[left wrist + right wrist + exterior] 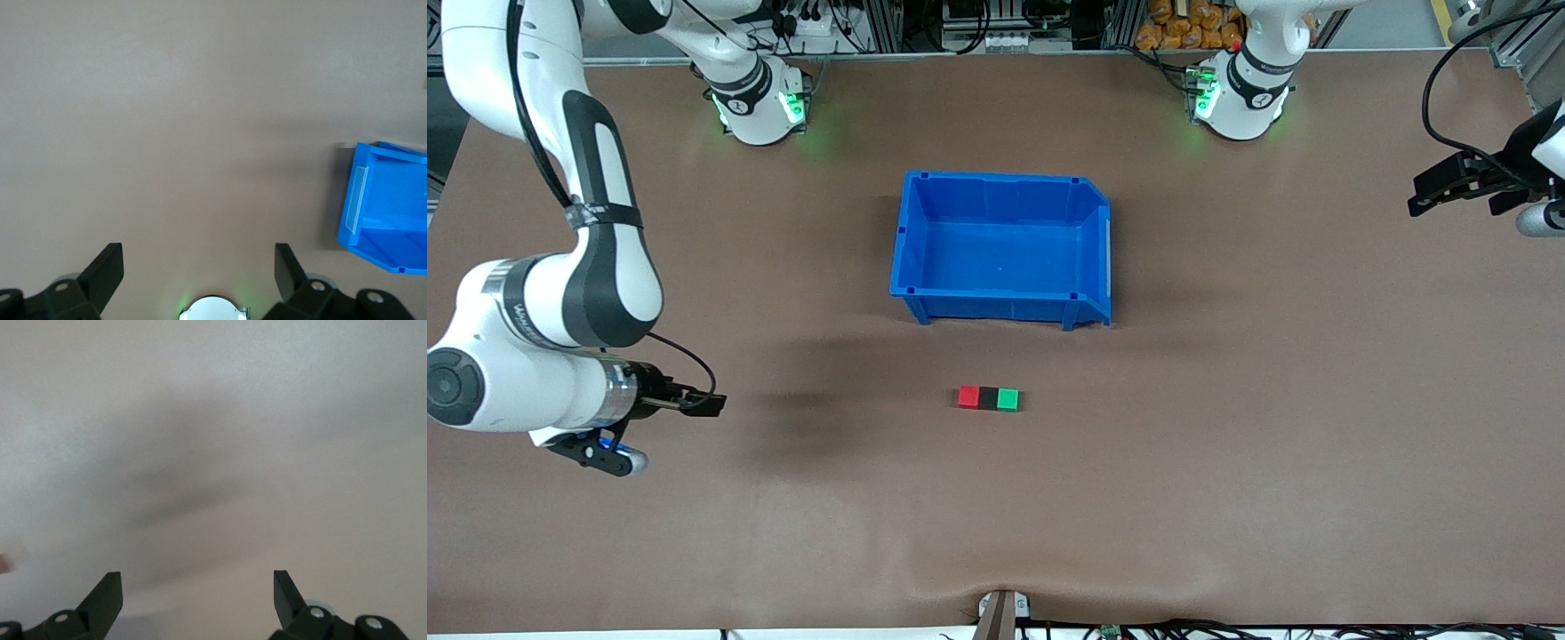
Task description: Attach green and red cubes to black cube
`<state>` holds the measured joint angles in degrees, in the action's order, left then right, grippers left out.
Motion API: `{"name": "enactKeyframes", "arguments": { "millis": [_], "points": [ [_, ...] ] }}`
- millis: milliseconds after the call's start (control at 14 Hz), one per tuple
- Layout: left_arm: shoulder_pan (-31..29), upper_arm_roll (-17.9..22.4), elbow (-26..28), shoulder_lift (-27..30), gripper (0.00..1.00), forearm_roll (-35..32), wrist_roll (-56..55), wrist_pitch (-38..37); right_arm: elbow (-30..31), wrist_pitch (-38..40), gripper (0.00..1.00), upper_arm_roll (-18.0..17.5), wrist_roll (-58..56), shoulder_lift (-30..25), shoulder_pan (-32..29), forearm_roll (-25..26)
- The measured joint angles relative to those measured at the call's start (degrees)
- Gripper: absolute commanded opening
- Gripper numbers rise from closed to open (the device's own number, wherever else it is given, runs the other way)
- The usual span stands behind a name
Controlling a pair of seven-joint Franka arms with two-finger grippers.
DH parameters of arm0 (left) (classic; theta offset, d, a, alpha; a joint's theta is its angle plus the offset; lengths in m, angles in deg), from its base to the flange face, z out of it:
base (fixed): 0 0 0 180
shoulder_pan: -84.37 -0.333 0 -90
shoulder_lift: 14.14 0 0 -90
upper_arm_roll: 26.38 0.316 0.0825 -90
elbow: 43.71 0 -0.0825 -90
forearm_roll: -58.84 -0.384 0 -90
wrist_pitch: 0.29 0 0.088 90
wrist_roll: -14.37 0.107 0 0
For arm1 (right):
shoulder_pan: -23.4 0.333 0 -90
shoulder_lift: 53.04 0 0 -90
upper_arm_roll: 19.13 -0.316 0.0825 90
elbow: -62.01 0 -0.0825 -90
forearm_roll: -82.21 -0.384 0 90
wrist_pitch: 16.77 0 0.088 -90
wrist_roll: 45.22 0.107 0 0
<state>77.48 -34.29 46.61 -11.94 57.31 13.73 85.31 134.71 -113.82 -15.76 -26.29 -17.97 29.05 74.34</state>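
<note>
My left gripper (199, 267) hangs over bare table (1316, 444) at the left arm's end, fingers wide apart, nothing between them. In the left wrist view I see both black fingertips (107, 267) w/ only brown surface under them, and one corner of the blue bin (383, 213) at the edge of the view. In the front view this gripper (1427, 196) is high up at the table's edge, well apart from the cubes.

My right gripper (197, 587) is also released, fingers spread wide and holding nothing. The right wrist view shows only plain table and a soft shadow below the fingertips (105, 590). In the front view the right gripper (707, 404) hangs over the table toward the right arm's end, approx. level w/ the cubes but well apart from them.

The task's things lie in one short row in the middle of the table, nearer to the front camera than the blue bin (911, 240). The red cube (968, 396), the black cube (988, 397) and the green cube (1008, 399) touch side by side: black in the middle, red toward the right arm's end, green toward the left arm's end. The row is near the bin but not touching it. The bin stands upright w/ nothing inside.
</note>
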Motion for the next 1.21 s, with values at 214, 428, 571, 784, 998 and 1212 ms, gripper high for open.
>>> {"name": "enactKeyframes", "arguments": {
  "millis": [214,428,571,784,998,1212],
  "points": [
    [-0.18,0.08,0.19,-0.01,1.0,0.0,0.0,0.0,0.0,1.05,1.0,0.01,-2.7,-0.8,-1.17,0.19],
    [-0.22,0.08,0.2,-0.01,1.0,0.0,0.0,0.0,0.0,2.14,1.0,0.02,-4.46,-1.59,-1.95,0.48],
    [-0.26,0.08,0.19,-0.01,1.0,0.0,0.0,0.0,0.01,2.32,1.0,0.02,-5.87,-2.08,-2.44,1.04],
    [-0.4,0.1,0.14,-0.01,1.0,0.0,0.0,0.0,0.01,3.0,1.0,0.03,-7.73,-2.71,-3.51,1.21],
    [-0.57,0.1,0.12,0.01,1.0,0.0,0.0,0.0,0.02,3.43,1.0,0.04,-8.85,-3.55,-4.58,1.35],
    [-0.98,0.11,0.1,0.08,1.0,0.0,0.0,0.0,0.02,4.4,1.0,0.04,-9.19,-4.76,-5.05,2.17]
  ]
}}
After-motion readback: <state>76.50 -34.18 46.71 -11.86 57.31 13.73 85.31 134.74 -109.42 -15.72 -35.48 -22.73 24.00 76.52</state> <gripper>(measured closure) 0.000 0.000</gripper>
